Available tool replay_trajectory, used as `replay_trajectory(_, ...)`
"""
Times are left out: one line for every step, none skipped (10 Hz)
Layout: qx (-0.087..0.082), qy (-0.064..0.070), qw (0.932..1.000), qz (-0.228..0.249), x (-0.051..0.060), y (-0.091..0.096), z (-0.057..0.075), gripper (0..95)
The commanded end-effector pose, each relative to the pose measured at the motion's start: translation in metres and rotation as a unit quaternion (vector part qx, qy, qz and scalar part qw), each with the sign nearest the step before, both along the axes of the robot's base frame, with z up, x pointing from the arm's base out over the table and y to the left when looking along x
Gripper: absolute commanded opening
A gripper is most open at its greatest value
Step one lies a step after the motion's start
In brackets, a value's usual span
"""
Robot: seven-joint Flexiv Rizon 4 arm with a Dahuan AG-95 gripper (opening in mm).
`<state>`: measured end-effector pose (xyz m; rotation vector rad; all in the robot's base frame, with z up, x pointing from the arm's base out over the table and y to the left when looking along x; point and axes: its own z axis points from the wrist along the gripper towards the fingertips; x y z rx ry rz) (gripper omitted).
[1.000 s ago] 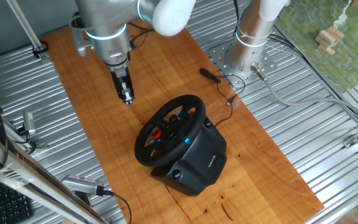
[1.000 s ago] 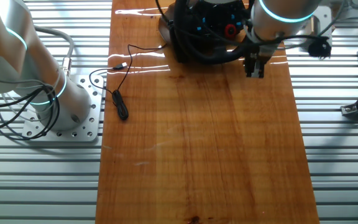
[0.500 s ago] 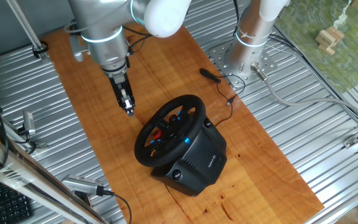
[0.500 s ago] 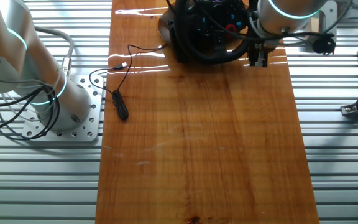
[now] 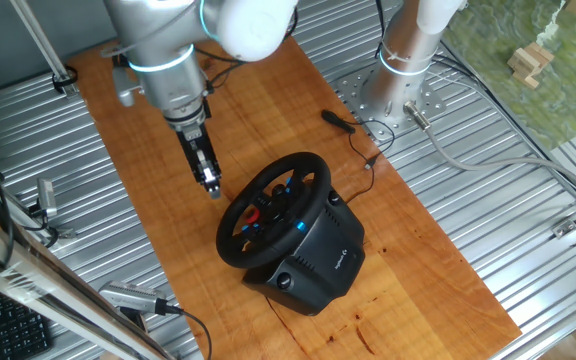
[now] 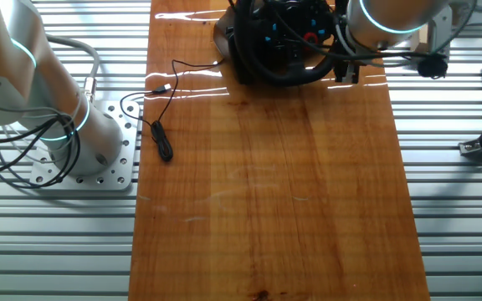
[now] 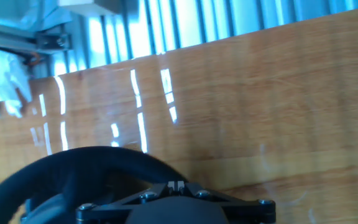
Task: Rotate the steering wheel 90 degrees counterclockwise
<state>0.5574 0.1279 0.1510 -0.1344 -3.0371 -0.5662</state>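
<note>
The steering wheel (image 5: 274,207) is seen mounted on its boxy black base (image 5: 313,262), which sits on the wooden surface (image 5: 268,110) about midway between the long edges, roughly midway along its length in the one fixed view. In the other fixed view the wheel (image 6: 279,42) is found at the far end of the board, partly cut off by the top of the frame. Red and blue hub buttons are visible between the dark spokes.

The gripper (image 5: 209,183) is held tip-down just beside the upper-left part of the rim, apart from it as far as can be judged; no contact is shown. In the other fixed view the gripper (image 6: 346,73) is seen just beside the right edge of the rim. In the hand view the curved black rim (image 7: 86,168) fills the lower left, with bare wood beyond it. The fingers appear narrow and close together, but whether they are fully closed cannot be told from these views. Nothing is gripped.

Progress: judged to be at the approach stage. No grasp or push on the rim is established, and no rotation can be confirmed. The whole 90-degree counterclockwise turn is taken as still to be done.

A black cable (image 5: 353,128) lies on the surface near the robot's mounting plate (image 5: 388,95).
</note>
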Motion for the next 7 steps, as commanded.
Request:
replay_trajectory(0.002, 0.012, 0.9999, 0.001, 0.001, 0.002, -0.002, 0.0)
replay_trajectory(0.009, 0.014, 0.9999, 0.002, 0.002, 0.002, -0.005, 0.0)
replay_trajectory(0.013, 0.014, 0.9998, 0.002, 0.002, 0.003, -0.006, 0.0)
replay_trajectory(0.016, 0.013, 0.9998, 0.002, 0.003, 0.003, -0.008, 0.0)
replay_trajectory(0.018, 0.011, 0.9998, 0.001, 0.002, 0.005, -0.011, 0.0)
replay_trajectory(0.018, 0.010, 0.9998, -0.001, 0.001, 0.010, -0.013, 0.0)
replay_trajectory(0.018, 0.009, 0.9998, -0.001, 0.000, 0.013, -0.014, 0.0)
